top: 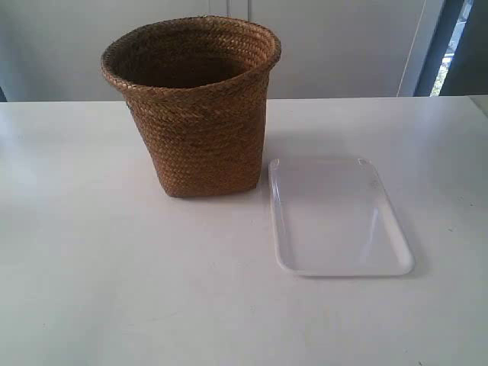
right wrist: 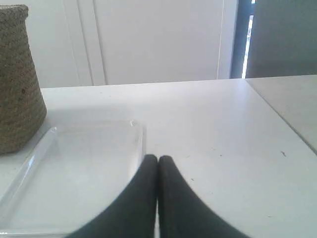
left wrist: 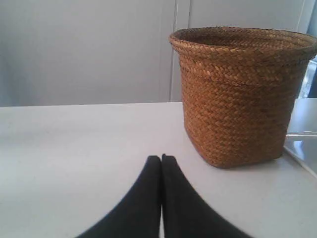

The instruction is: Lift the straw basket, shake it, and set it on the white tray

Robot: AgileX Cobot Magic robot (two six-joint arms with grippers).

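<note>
- Black fingers (left wrist: 148, 198) of the left gripper (left wrist: 161, 161) fill the near edge of the left wrist view. They are pressed flat together with no gap and nothing between them.
- Ahead of those tips lies a stretch of bare white table (left wrist: 74, 148). The straw basket (left wrist: 237, 99) stands beyond it, off to one side and well clear of the fingers.
- At the basket's far side, a sliver of the white tray (left wrist: 302, 144) shows along the frame edge.
- Likewise, the right gripper (right wrist: 158, 159) has its two fingers (right wrist: 173, 198) closed against each other and grips nothing.
- Its tips are short of the white tray (right wrist: 79, 173), clear of its edge. They do not touch the rim.
- Across the tray from the right gripper stands the straw basket (right wrist: 17, 84), just past the tray's other long side and apart from the fingers.
- In the exterior view, the straw basket (top: 200, 130) stands upright on its narrow base on the table (top: 91, 252). Its wide braided rim faces up.
- Just beside the basket's base lies the white tray (top: 339, 217), flat on the table. Its far corner is nearest the basket, and whether the two touch cannot be told.
- Behind the table runs a pale panelled wall (top: 343, 46).
</note>
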